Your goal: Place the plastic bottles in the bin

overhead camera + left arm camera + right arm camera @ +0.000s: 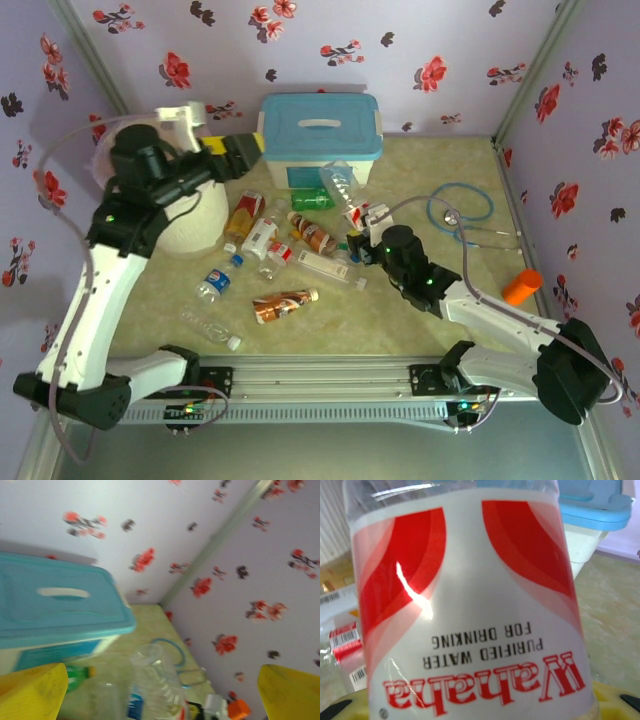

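The clear bottle (470,605) with a red-and-white Wahaha label is clamped in the right gripper (360,220), tilted up in front of the blue-lidded box (320,125). The right arm reaches forward and left. The left gripper (238,152) hangs spread and empty beside the 1 bin (195,232). At least 9 other bottles (285,305) lie on the tabletop (420,320)

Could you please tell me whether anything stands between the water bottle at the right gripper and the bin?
Yes. The white left arm hangs over the round white plastic bin, covering much of its opening; loose plastic bottles lie between it and the clear red-and-white-labelled water bottle.
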You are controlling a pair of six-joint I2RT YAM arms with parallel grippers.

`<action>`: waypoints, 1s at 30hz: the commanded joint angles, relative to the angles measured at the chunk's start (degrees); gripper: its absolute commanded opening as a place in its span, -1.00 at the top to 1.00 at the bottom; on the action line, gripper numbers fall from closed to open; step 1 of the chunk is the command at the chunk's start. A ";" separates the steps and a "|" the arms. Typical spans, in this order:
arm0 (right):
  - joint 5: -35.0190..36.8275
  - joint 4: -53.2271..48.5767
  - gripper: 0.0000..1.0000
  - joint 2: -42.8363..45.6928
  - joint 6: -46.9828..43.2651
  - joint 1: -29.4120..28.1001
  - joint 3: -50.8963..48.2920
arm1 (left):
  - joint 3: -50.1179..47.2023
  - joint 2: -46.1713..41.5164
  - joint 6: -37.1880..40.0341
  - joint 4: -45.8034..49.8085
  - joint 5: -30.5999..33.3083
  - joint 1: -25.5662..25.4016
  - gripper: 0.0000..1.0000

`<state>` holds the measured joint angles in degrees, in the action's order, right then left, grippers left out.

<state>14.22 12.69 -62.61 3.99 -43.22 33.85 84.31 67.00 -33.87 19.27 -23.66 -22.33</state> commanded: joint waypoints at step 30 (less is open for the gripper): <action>-8.40 21.21 -0.10 -6.60 3.86 -3.27 0.56 | -1.65 24.10 -4.84 -18.37 4.04 -17.14 -0.06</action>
<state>10.04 32.73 -69.12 9.13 -45.65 32.73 81.25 89.95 -38.79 3.40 -18.90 -38.79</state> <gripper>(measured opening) 0.536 0.570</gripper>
